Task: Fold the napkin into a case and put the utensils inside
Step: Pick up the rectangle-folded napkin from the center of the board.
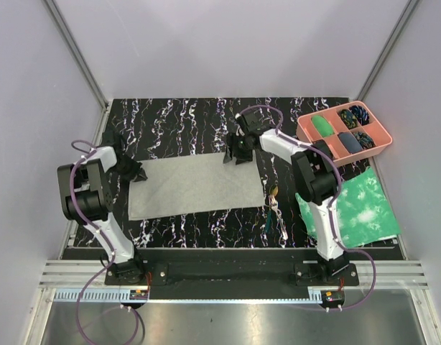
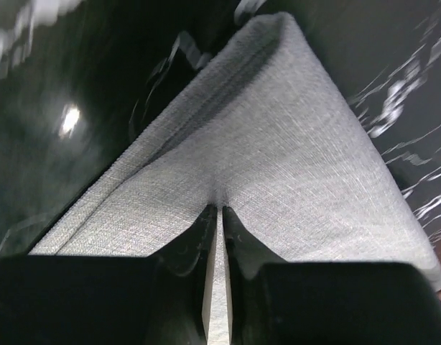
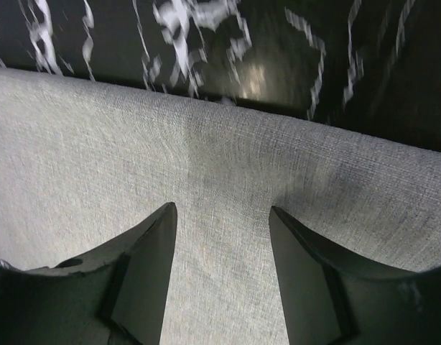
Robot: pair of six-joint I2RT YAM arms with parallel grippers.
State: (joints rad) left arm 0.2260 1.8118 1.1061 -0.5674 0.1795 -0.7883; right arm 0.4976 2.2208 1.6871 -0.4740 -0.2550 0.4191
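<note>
The light-grey napkin [image 1: 195, 185] lies spread on the black marbled mat. My left gripper [image 1: 138, 172] is at its far left corner, shut on the cloth; in the left wrist view the jaws [image 2: 220, 210] pinch the napkin [image 2: 278, 144], which puckers at the tips and shows layered edges on the left. My right gripper [image 1: 235, 157] is at the napkin's far right edge, open; in the right wrist view its tips [image 3: 222, 210] stand wide apart over the napkin [image 3: 98, 144]. The utensils [image 1: 272, 208] lie just right of the napkin.
A pink compartmented tray [image 1: 382, 140] with dark and green items stands at the back right. A green-and-white mottled sheet [image 1: 353, 212] lies at the front right. White walls enclose the table on three sides.
</note>
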